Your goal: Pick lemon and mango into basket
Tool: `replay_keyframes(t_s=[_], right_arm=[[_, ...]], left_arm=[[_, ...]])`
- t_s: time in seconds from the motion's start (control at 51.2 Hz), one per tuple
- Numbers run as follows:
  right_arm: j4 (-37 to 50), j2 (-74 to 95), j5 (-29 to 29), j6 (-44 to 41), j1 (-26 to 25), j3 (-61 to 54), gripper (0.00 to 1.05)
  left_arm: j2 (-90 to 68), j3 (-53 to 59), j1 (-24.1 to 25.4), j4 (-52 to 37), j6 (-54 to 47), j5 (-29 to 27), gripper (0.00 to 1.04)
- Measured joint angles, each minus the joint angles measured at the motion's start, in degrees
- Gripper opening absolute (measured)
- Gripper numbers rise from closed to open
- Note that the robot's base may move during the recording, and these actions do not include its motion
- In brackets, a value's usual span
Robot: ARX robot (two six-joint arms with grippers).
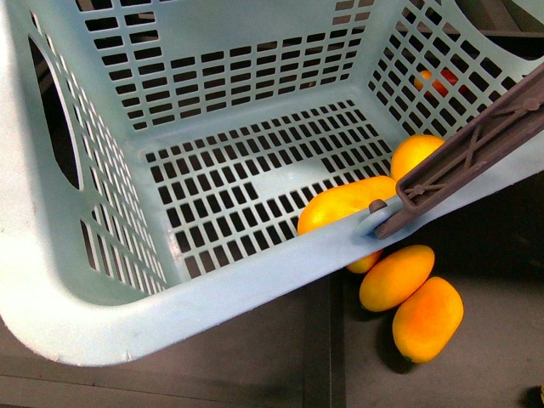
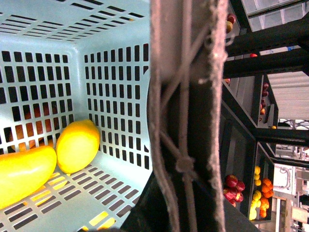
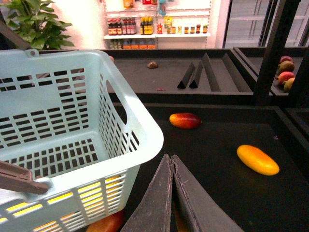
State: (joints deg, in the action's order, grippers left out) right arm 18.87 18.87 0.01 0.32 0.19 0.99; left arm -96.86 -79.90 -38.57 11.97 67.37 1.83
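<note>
The basket (image 1: 212,280) filled most of the front view, tilted, its brown-grey handle (image 1: 476,153) lying across the near right rim. Inside, against that corner, a long mango (image 1: 340,208) and a rounder lemon (image 1: 414,155) rested touching each other, so both fruits looked already gathered.

On the dark counter (image 3: 217,145) outside, a yellow-orange mango (image 3: 258,160) lay well apart from the basket, its long axis running diagonally across the surface; a red-tinged one (image 3: 185,120) sat farther back.

The right end effector (image 3: 171,193) pointed between basket and yellow mango with its jaws pressed together, holding nothing; it seemed the nearer arm for any further pick. The left end effector's opening could not be told: the basket's handle hid the fingers from that wrist camera.
</note>
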Motion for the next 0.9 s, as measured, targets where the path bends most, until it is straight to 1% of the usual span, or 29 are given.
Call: replay_keyframes(t_s=[0.489, 0.528, 0.586, 0.626, 0.841, 0.88, 0.899], right_arm=[[-8.6, -8.6, 0.0, 0.0, 0.0, 0.0, 0.02], [-10.2, -10.1, 0.0, 0.0, 0.0, 0.0, 0.02], [-15.9, -14.0, -0.1, 0.0, 0.0, 0.0, 0.02], [-18.1, -16.9, 0.0, 0.0, 0.0, 0.0, 0.02], [-18.8, -18.4, 0.0, 0.0, 0.0, 0.0, 0.02], [-18.8, -18.5, 0.0, -0.1, 0.0, 0.0, 0.06], [-18.8, -18.5, 0.0, -0.1, 0.0, 0.0, 0.11]], left_arm=[[0.0, 0.0, 0.0, 0.0, 0.0, 0.1, 0.05], [0.0, 0.0, 0.0, 0.0, 0.0, 0.1, 0.05], [0.0, 0.0, 0.0, 0.0, 0.0, 0.1, 0.05], [0.0, 0.0, 0.0, 0.0, 0.0, 0.1, 0.05], [0.0, 0.0, 0.0, 0.0, 0.0, 0.0, 0.05], [0.0, 0.0, 0.0, 0.0, 0.1, 0.1, 0.05], [0.0, 0.0, 0.0, 0.0, 0.2, 0.1, 0.05]])
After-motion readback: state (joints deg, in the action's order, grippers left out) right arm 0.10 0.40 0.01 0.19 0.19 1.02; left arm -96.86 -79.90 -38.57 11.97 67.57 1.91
